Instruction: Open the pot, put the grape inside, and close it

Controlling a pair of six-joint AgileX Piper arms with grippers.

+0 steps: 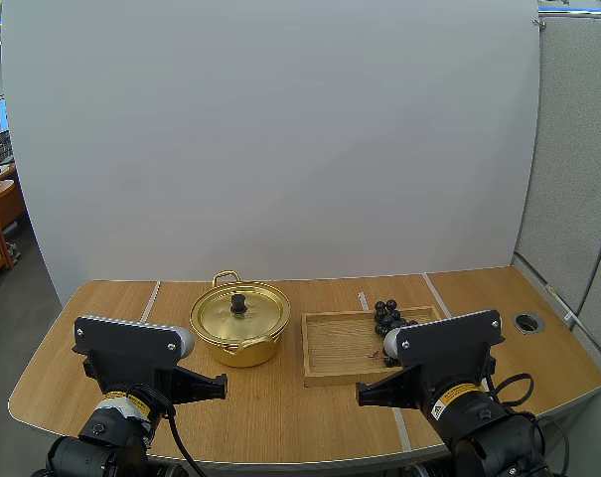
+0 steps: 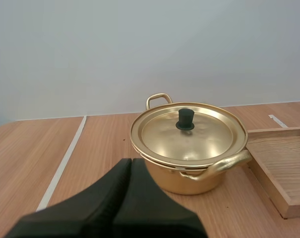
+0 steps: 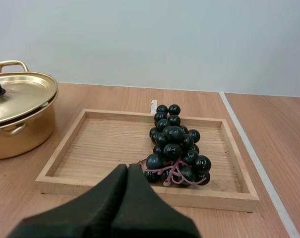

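The gold pot (image 1: 238,333) sits on the wooden desk (image 1: 280,427) with its lid (image 2: 187,134) on, and the black knob (image 2: 185,119) stands upright at the lid's middle. Just beside the pot, on the right arm's side, lies a shallow wooden tray (image 1: 335,353). The bunch of dark grapes (image 3: 175,146) rests inside it, toward the far side and away from the pot, with reddish stems showing at the bunch's near end.

The 2 arms are both at the desk's near edge. The left gripper (image 2: 131,162) hangs low in front of the pot, apart from it. Its fingers (image 2: 110,198) are pressed together into 1 dark wedge with nothing between them. The right gripper (image 3: 128,167) sits over the tray's near rim, pointing toward the grapes without touching them. Its fingers are likewise closed against each other and hold nothing.
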